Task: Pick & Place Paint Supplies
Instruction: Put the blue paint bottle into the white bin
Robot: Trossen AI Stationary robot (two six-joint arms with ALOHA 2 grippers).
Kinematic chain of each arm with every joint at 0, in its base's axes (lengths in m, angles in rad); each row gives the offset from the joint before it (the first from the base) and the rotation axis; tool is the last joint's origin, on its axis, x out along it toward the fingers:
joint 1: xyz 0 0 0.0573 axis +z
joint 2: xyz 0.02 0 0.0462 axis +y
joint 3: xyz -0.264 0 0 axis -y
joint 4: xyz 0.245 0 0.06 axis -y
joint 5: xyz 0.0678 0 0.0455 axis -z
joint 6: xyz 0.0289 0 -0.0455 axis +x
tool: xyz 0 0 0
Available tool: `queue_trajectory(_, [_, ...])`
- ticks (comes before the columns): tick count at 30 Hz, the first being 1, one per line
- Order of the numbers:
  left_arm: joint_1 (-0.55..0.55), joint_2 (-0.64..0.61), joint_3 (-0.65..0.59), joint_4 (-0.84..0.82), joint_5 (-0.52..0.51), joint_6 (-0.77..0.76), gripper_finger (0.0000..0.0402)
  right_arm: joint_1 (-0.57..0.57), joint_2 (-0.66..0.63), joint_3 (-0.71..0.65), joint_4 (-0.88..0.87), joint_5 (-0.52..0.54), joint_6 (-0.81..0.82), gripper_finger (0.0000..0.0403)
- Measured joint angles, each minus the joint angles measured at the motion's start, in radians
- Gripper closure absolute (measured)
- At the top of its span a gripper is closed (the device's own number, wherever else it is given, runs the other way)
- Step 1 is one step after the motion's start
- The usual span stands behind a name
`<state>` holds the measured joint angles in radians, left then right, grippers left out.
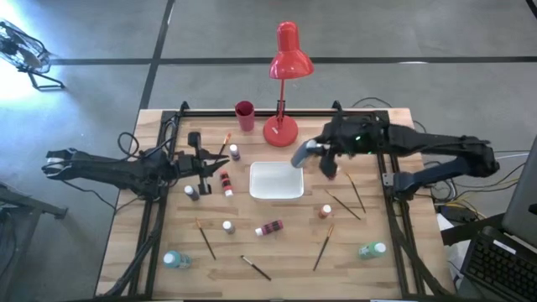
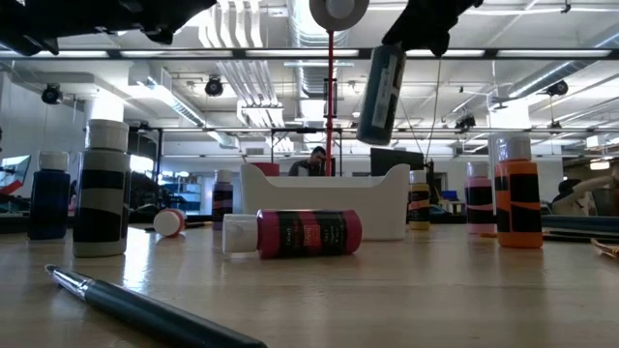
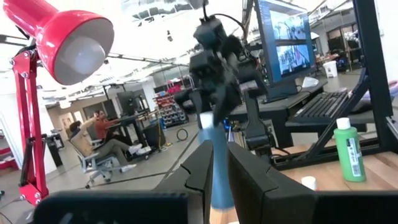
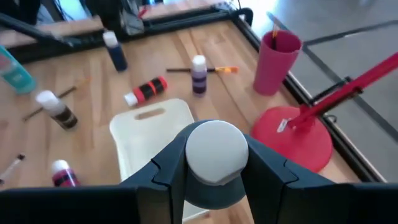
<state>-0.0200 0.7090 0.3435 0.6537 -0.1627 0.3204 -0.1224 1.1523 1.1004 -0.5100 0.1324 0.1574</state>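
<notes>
Starting at the left side of the wooden table (image 1: 277,252), the left gripper (image 1: 204,162) is seen high over the boards with its fingers nearly together; nothing can be made out between them, and whether anything is gripped cannot be told. Just beside it, a dark-banded bottle (image 1: 192,192) stands upright, a red bottle (image 1: 226,184) lies next to that, and a purple bottle (image 1: 234,152) stands a little farther back. A teal bottle (image 1: 173,260) stands near the front left corner, with a brush (image 1: 205,238) between it and a small upright bottle (image 1: 228,226). A red cup (image 1: 244,115) stands at the back edge, beside the round base of a red desk lamp (image 1: 283,84). Near the middle, a white tray (image 1: 276,180) is set flat, and a pink bottle (image 1: 270,227) lies on its side in front of it. Above the tray's right rear corner, the right gripper (image 1: 307,154) is held in the air, its fingers closed partway on a blue-grey bottle (image 2: 380,92) with a pale cap (image 4: 217,151); the bottle hangs clear of the table. Farther right, an orange bottle (image 1: 325,211) stands among several loose brushes (image 1: 345,206), and a second teal bottle (image 1: 372,249) stands near the front right corner.
</notes>
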Motion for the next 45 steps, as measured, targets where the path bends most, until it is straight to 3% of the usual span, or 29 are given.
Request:
queue_trajectory(12, [0.0,0.0,0.0,-0.003,0.0,-0.111,0.0351,0.066,0.115,-0.021,0.08,0.031,0.03,0.0289])
queue_trajectory(31, [0.0,0.001,0.0,-0.004,0.001,-0.115,0.0351,0.066,0.333,-0.024,0.126,0.07,-0.01,0.0289])
queue_trajectory(45, [0.0,0.001,0.0,-0.003,0.001,-0.115,0.0351,0.062,0.351,-0.031,0.124,0.071,-0.003,0.0289])
